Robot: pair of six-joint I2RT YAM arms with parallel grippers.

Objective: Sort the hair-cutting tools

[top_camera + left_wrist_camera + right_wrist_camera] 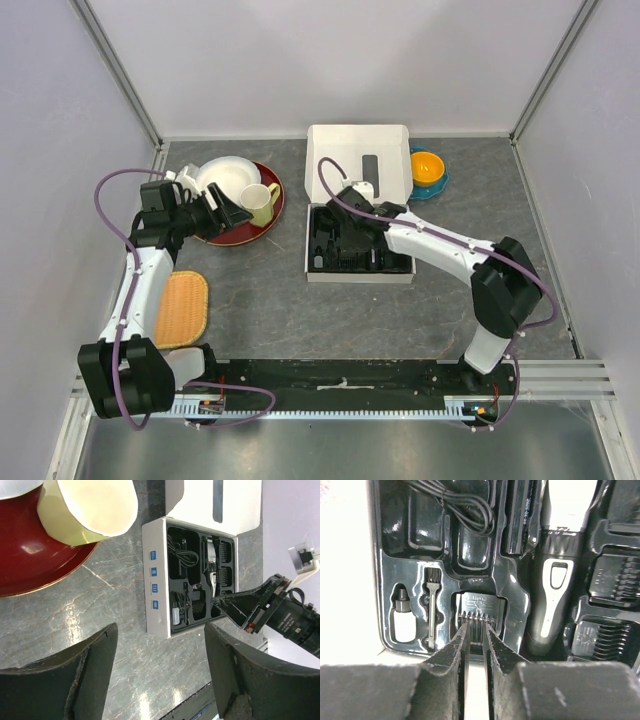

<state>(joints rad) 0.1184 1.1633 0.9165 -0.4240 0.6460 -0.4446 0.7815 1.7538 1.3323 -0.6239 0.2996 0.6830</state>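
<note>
The white box point(358, 150) lies open with a black tray point(322, 262) in it. In the right wrist view the tray holds the black-and-silver clipper point(552, 580), a thin black brush point(432, 605), a comb attachment point(477, 602) in its slot and more comb attachments point(612, 580) at the right. My right gripper point(475, 627) hangs over the tray point(352, 222), jaws only a narrow gap apart, tips at the teeth of the slotted comb attachment. My left gripper point(160, 675) is open and empty above bare table, near the red plate point(232, 212). The clipper also shows in the left wrist view point(212, 562).
A small white bottle point(404, 622) and a coiled cable point(465, 505) also lie in the tray. A yellow cup point(260, 203) and white dishes point(228, 178) sit on a red plate point(262, 232). An orange bowl point(427, 168) stands back right, a woven mat point(182, 307) front left.
</note>
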